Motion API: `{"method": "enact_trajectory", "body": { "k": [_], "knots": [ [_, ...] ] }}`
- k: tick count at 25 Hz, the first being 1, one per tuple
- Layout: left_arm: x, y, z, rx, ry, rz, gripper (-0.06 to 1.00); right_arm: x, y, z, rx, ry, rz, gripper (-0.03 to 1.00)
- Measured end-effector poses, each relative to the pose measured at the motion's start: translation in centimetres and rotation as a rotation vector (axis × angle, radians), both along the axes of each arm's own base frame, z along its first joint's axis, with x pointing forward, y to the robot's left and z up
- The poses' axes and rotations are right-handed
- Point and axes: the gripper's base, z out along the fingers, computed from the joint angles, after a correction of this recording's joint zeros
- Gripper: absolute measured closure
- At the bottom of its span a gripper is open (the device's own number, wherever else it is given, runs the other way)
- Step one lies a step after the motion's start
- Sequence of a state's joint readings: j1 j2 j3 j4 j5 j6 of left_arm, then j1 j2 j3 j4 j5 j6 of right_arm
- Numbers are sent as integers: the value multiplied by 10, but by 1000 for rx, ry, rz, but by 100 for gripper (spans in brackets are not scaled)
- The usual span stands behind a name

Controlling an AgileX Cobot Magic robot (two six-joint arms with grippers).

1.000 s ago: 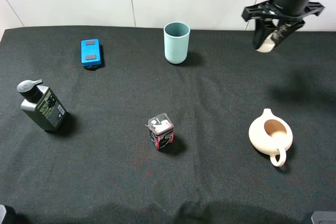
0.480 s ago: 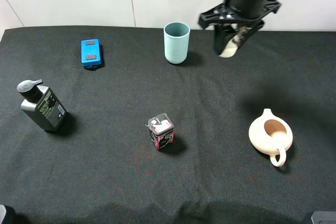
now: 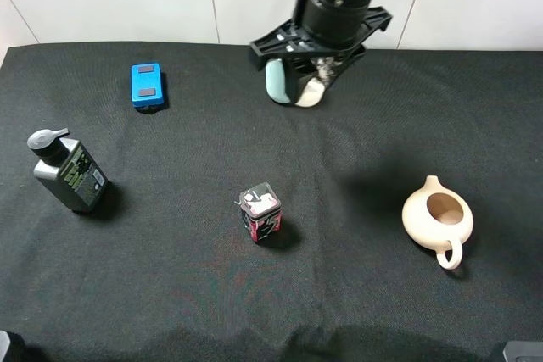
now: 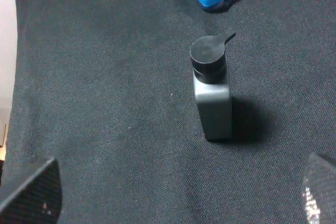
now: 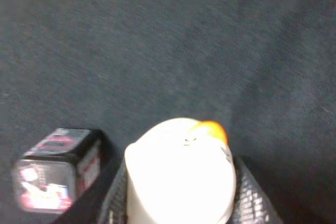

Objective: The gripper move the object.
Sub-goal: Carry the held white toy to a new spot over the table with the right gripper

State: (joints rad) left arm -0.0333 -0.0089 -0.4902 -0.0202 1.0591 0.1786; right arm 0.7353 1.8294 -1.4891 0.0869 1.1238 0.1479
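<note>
My right gripper [image 3: 307,91] hangs high above the black cloth at the back middle, shut on the object, a tiny cream-white lumpy figurine [image 3: 310,95]. In the right wrist view the figurine [image 5: 181,177] fills the space between the fingers [image 5: 113,203] and shows an orange spot on top. The gripper stands in front of the light blue cup [image 3: 276,80] and hides part of it. My left gripper [image 4: 176,192] is open and empty, its fingertips [image 4: 31,192] wide apart above the cloth near a dark bottle.
A dark grey pump bottle [image 3: 68,172] stands at the left, also in the left wrist view [image 4: 211,95]. A blue box [image 3: 146,85] lies at the back left. A small red-black box [image 3: 260,212] is in the middle. A beige pitcher [image 3: 437,218] sits at the right.
My right gripper has carried the figurine leftward, from the back right to the back middle, in front of the cup. Everything on the cloth stays where it was.
</note>
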Motion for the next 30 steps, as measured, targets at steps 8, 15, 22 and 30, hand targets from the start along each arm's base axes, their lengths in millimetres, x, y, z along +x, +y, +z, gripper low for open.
{"method": "enact_trajectory", "body": {
  "k": [8, 15, 22, 30],
  "knots": [
    [0, 0, 0, 0, 0, 0, -2, -25, 32, 1, 48, -38, 38, 65],
    [0, 0, 0, 0, 0, 0, -2, -40, 52, -2, 77, -57, 65, 65],
    [0, 0, 0, 0, 0, 0, -2, -41, 66, -20, 88, -60, 77, 65],
    [0, 0, 0, 0, 0, 0, -2, -35, 77, -48, 79, -48, 72, 65]
  ]
}}
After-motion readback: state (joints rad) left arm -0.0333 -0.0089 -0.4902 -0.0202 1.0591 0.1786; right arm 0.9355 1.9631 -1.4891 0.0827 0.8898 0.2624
